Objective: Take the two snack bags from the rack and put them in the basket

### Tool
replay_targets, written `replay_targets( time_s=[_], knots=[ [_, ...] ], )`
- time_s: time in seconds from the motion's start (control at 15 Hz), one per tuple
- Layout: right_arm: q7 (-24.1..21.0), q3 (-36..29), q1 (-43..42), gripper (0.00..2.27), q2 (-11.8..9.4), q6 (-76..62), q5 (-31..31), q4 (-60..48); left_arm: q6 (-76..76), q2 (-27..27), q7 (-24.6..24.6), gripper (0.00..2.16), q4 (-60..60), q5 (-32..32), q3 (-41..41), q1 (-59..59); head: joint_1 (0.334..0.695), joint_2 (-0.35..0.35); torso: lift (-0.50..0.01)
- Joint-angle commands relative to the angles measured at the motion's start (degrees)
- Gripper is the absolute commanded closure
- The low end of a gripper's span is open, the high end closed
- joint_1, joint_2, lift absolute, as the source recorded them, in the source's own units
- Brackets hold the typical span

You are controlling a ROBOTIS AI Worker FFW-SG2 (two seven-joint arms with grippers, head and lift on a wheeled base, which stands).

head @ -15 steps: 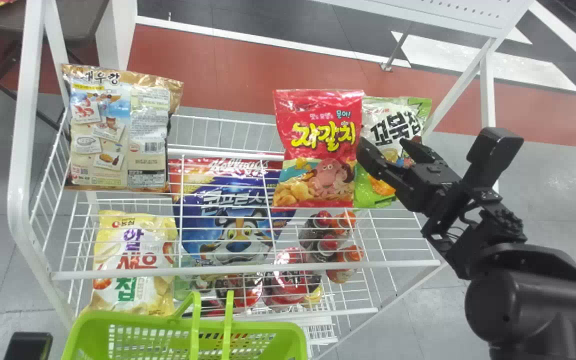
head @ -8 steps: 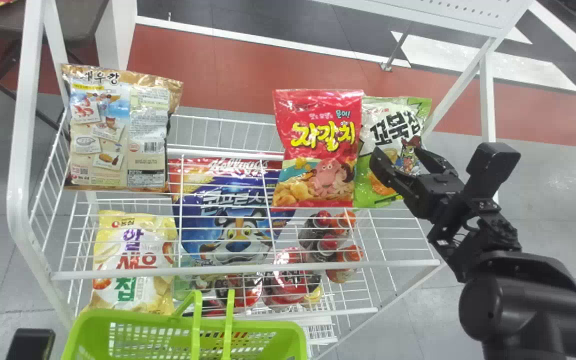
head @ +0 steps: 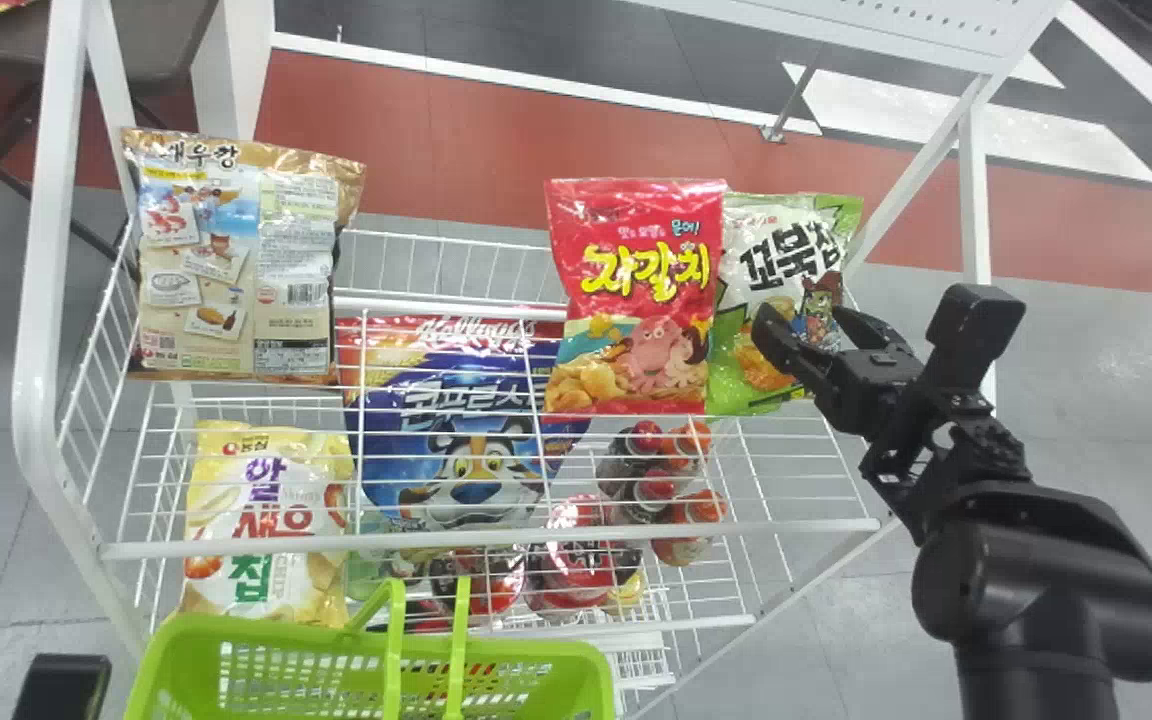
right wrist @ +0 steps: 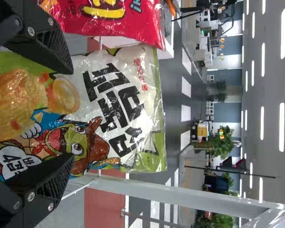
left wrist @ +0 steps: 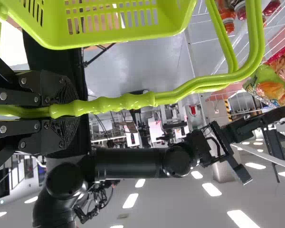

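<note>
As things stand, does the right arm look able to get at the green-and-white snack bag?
Probably yes: the right gripper is open before the green-and-white snack bag with nothing seen in between, though the red bag close beside it might get brushed.

basket (head: 526, 652) cut off by head view's bottom edge; blue bag (head: 386, 445) partly hidden behind rack (head: 796, 526).

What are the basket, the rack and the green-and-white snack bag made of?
The basket looks like glossy moulded plastic, with regular slots. The rack seems to be metal, given its thin straight wires, with a smooth white coating, perhaps paint. The green-and-white bag looks like shiny plastic film, wrinkled with bright glints; foil lining is possible.
</note>
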Motion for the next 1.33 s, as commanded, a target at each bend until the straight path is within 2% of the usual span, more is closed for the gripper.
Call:
replay_targets(
  time_s=[0.0, 0.07, 0.13, 0.2, 0.33, 0.4, 0.47, 0.8, 1.0, 1.27],
  knots=[
    [0.36, 0.08, -1.05, 0.54, 0.06, 0.18, 0.42, 1.33, 0.07, 0.09, 0.16, 1.89, 0.12, -0.08, 0.00, 0.00, 0.695, -0.350, -0.011],
    [0.45, 0.17, -1.49, 0.67, 0.06, 0.71, 0.51, 1.59, 0.07, 0.09, 0.16, 1.88, 0.20, -0.08, 0.00, 0.00, 0.695, -0.350, -0.011],
    [1.41, 0.25, -2.28, 0.70, 0.06, 1.23, 0.77, 2.12, 0.07, 0.09, 0.25, 1.88, 0.55, -0.08, 0.00, -0.17, 0.695, -0.350, -0.011],
    [1.85, 0.43, -3.07, 0.87, -0.03, 1.41, 1.48, 2.73, 0.07, 0.09, 0.25, 1.88, 0.82, -0.08, 0.00, -0.35, 0.695, -0.350, -0.011],
    [2.47, 0.43, -5.27, 1.70, 0.06, 5.28, 1.83, 3.96, 0.07, 0.00, 0.34, 1.88, 1.52, -0.08, 0.00, -0.70, 0.695, -0.350, -0.011],
    [2.38, 0.43, -5.97, 1.93, 0.06, 5.80, 1.92, 4.67, 0.07, 0.00, 0.34, 1.88, 1.87, -0.08, 0.00, -0.88, 0.695, -0.350, -0.011],
    [1.85, 0.52, -6.41, 2.07, 0.06, 5.63, 2.09, 5.37, 0.07, 0.00, 0.34, 1.88, 2.14, -0.08, 0.00, -0.88, 0.695, -0.350, -0.011],
    [-3.33, 0.78, -6.14, 2.11, 0.15, 3.69, 1.74, 6.07, 0.07, 0.00, 0.34, 1.88, 2.58, 0.01, 0.27, -1.05, 0.695, -0.350, -0.011],
    [-3.51, -0.71, -4.39, 2.11, 0.06, 4.57, -1.60, 4.05, 0.07, 0.00, 0.34, 1.88, 2.58, -0.08, 0.18, -1.23, 0.695, -0.350, -0.011],
    [-3.16, -0.89, 0.53, 2.11, 0.15, 5.80, -5.38, -4.21, 0.07, 0.00, 0.60, 1.88, 3.28, -0.08, 0.00, -2.37, 0.695, -0.350, -0.011]
  ],
)
